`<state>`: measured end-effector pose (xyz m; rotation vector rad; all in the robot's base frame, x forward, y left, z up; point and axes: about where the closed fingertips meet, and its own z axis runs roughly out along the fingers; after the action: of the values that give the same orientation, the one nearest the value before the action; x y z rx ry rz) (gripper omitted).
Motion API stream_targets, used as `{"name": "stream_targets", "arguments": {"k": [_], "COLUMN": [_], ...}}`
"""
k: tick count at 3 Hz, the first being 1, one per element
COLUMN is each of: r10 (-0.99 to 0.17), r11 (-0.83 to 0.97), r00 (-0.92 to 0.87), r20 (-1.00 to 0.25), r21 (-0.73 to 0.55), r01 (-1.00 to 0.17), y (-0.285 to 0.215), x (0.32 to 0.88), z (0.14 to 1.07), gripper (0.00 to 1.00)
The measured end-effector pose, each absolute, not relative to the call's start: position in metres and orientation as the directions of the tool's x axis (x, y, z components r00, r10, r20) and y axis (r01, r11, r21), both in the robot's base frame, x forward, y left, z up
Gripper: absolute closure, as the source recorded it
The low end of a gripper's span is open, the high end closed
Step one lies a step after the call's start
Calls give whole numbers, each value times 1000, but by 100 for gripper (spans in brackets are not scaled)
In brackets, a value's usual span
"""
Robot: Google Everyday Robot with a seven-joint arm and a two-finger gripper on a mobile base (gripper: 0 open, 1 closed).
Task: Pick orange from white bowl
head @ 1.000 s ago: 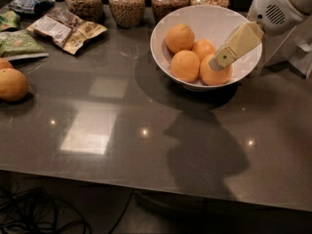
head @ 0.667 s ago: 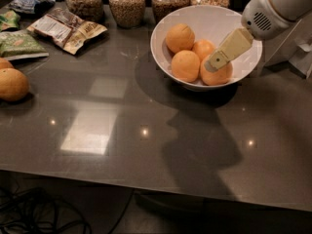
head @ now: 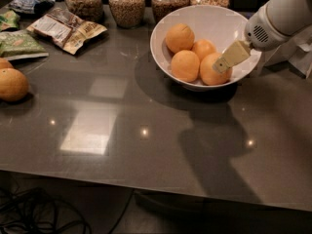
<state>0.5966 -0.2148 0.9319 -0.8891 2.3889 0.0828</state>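
Note:
A white bowl [head: 168, 21] stands at the back right of the dark table and holds several oranges. Two large ones lie in front, one on the left [head: 185, 66] and one on the right [head: 209, 72]. Another large one [head: 179, 37] lies at the back left, with a smaller one [head: 203, 48] behind the front pair. My gripper [head: 229, 58] reaches in over the bowl's right rim, and its pale tip rests at the upper right side of the right front orange. The white arm [head: 280, 16] extends off to the upper right.
Two loose oranges [head: 12, 84] lie at the table's left edge. Snack bags [head: 66, 28] and green packets [head: 19, 44] are at the back left. Several glass jars of grain [head: 126, 4] line the back edge. The table's front edge [head: 146, 184] runs across below.
The arm has shifted a little and the gripper sits slightly lower and steeper at the right front orange. The oranges and bowl have not moved.

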Motion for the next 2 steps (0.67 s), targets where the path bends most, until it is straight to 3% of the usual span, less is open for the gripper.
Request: {"name": "stream_targets", "arguments": {"k": [2], "r10": [-540], "r11": [797], "r00": [-648], "r20": [-538], "r21": [-77], "r01": [-599], "y": [-225], "x": [609], "z": [902], "gripper": [29]}}
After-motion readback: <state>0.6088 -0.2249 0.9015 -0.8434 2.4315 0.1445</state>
